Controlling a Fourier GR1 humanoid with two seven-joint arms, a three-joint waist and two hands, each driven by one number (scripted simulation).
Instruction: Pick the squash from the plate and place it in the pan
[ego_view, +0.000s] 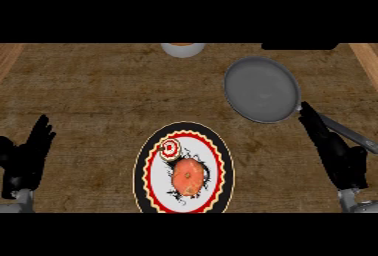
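A round orange squash with a small pale spot at its middle (188, 177) lies on a round plate with a black rim, a red and yellow scalloped band and a white centre (145, 165). The plate sits on the brown wood-grained table (96, 95), near its front edge and roughly midway between the two arms. The squash rests in the lower half of the plate's white centre, and nothing touches it. A round grey metal pan with a long grey handle (262, 90) stands well apart from the plate, up and to the right, and holds nothing; its handle runs down toward the right edge of the view. The right robot hand (334, 150) shows at the lower right with its fingers straight and pointing up toward the pan, holding nothing; it lies just beside the pan's handle, and whether it touches the handle cannot be told. The left robot hand (28, 157) is at the lower left edge, fingers straight and upward, holding nothing, well apart from the plate. A small white cup with orange contents (182, 49) stands at the far edge of the table.
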